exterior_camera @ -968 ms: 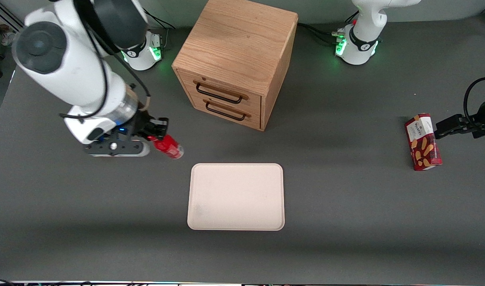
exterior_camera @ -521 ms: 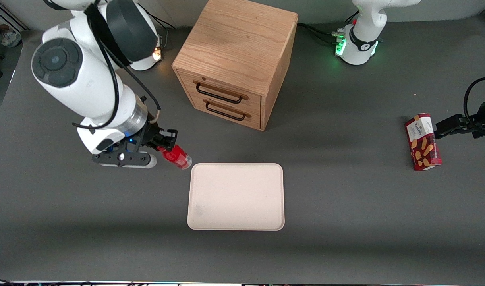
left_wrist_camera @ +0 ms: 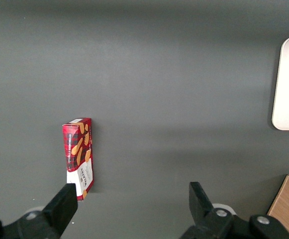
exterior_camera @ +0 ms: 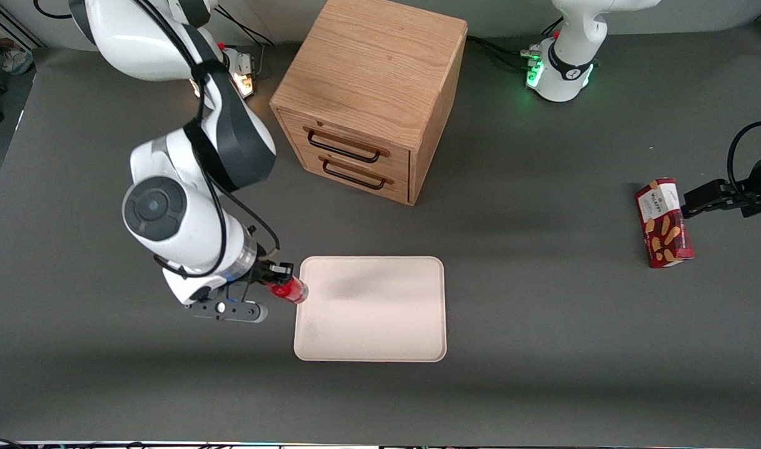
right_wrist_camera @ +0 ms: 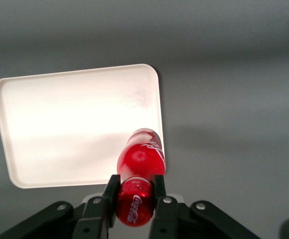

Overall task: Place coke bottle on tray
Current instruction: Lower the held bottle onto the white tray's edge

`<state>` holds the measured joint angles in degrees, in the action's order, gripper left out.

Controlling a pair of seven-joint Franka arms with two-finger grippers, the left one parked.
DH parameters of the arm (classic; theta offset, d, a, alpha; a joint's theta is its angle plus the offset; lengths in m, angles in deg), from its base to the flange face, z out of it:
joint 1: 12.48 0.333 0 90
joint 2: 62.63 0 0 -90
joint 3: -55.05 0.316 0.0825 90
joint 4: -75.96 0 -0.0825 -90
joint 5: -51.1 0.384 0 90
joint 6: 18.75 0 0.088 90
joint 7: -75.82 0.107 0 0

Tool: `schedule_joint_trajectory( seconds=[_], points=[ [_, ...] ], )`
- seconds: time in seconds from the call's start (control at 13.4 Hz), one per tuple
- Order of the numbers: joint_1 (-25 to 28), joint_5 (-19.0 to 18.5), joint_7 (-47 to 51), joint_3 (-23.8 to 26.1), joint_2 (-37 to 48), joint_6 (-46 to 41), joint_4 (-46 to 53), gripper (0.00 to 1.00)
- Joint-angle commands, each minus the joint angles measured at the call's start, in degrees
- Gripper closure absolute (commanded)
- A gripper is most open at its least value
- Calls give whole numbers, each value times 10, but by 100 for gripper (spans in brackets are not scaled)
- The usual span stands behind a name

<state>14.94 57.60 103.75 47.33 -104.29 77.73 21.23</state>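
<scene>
While clamped on the bottle [right_wrist_camera: 137,191], the tool [exterior_camera: 275,279] hangs above the tray's [exterior_camera: 380,312] edge at the working arm's end, bottle base over the rim, with cabinet [exterior_camera: 371,100] farther from the camera and snack box [exterior_camera: 663,222] toward the parked arm.

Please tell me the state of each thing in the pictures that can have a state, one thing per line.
Right arm's gripper: shut on the bottle, at the tray's edge.
Small glossy red coke bottle: held, not yet set down.
Flat pale cream-pink tray: bare.
Wooden cabinet: both drawers closed.
Red rectangular snack box: lying on the table.
</scene>
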Motion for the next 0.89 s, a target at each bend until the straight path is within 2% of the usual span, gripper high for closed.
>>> schedule_joint_trajectory(
  seconds=[0.0,0.37,0.82],
  points=[
    [-2,-5,-9,2,-23,25,14,100],
    [0,-3,-3,4,-60,89,-25,100],
    [5,1,0,5,-70,99,-31,100]
  ],
)
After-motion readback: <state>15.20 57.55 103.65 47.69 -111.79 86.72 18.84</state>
